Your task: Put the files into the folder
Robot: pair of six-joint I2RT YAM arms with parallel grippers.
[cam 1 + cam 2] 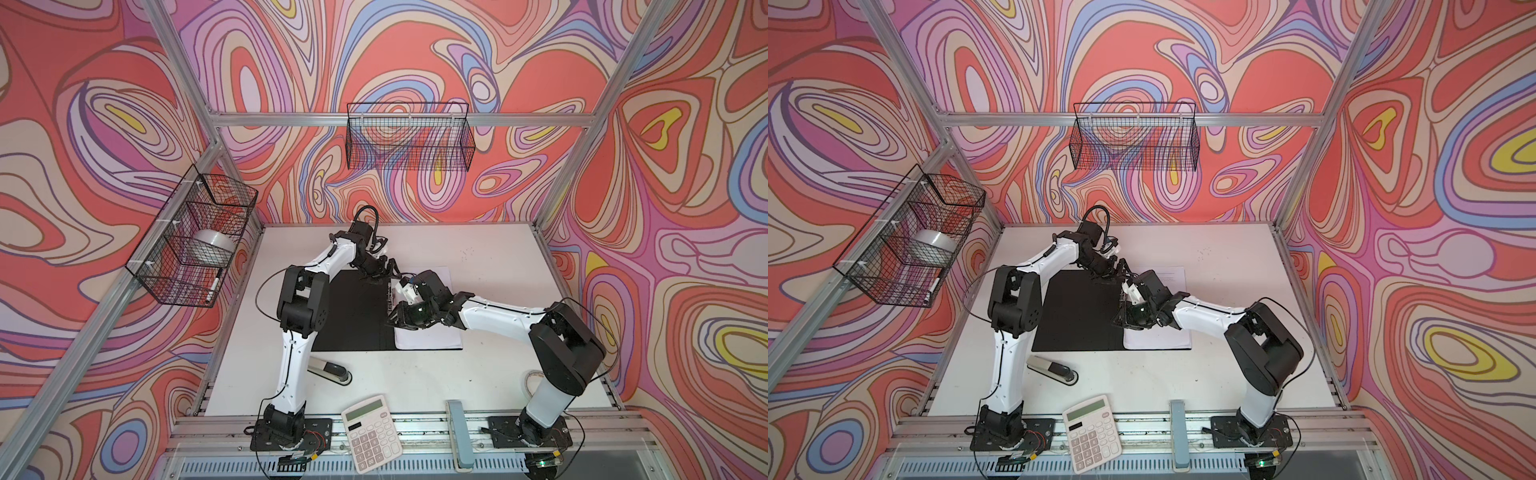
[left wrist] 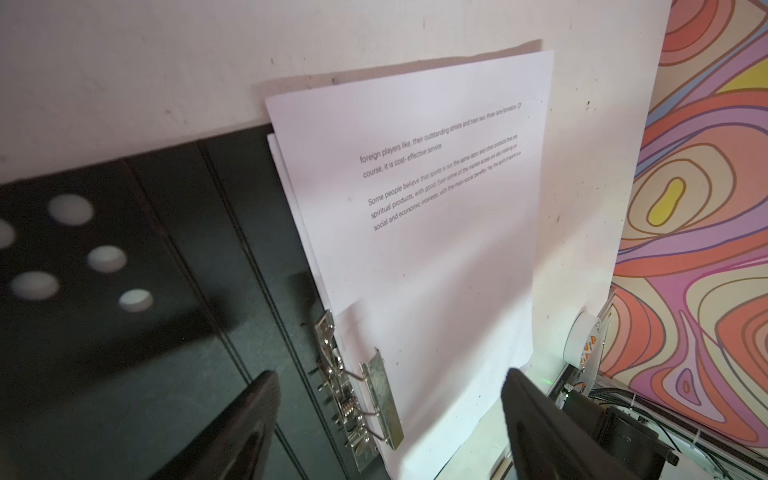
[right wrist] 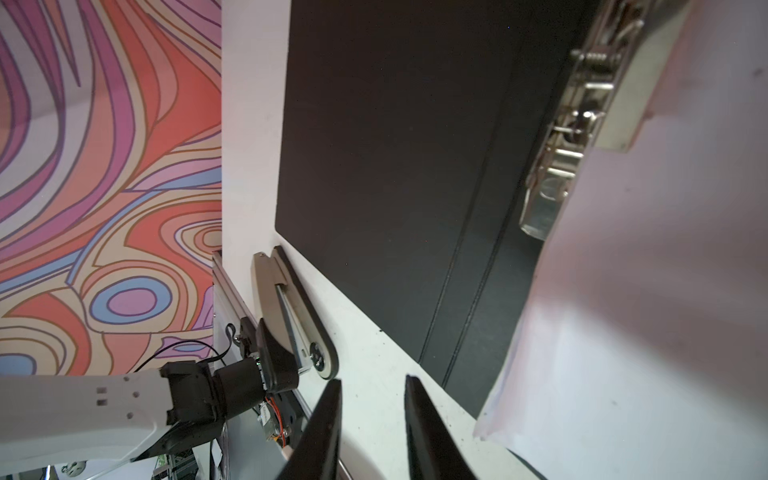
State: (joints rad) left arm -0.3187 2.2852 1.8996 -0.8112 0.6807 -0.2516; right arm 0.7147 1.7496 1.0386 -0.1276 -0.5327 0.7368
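folder (image 1: 353, 316) open flat on table (image 1: 478, 374), black inside up; files (image 1: 428, 338) lie on its right half, spine edge at the metal clip (image 2: 374, 399), top sheet skewed and overhanging the folder's far edge. left gripper (image 1: 380, 273) hovers over far end of spine, jaws wide apart, empty. right gripper (image 1: 391, 322) low by the clip's near end, jaws a little apart, nothing between them. Step looks like seating files at the clip; whether the clip bar presses the paper, can't tell. Next probably: square the sheets, press the clip down, then fold the left cover over; thin paper likely slips
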